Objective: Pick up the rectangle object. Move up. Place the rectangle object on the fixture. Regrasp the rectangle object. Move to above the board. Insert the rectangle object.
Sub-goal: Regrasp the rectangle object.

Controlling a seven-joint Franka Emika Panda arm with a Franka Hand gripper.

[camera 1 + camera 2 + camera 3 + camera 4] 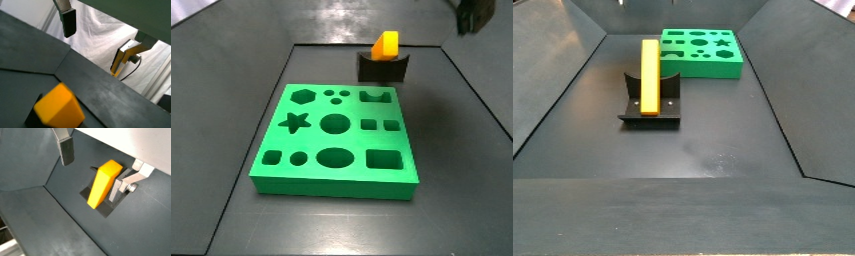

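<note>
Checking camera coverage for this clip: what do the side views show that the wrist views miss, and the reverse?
Only the side views show the green board with its shaped holes. Only the wrist views show a pincer finger, hanging clear of the block, and the other finger above the block. All share the orange-yellow rectangle object standing in the dark fixture. The pincer barely enters a side view.

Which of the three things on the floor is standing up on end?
The orange-yellow block, upright against the dark fixture. The green board lies flat. The gripper is up off it, apart.
</note>
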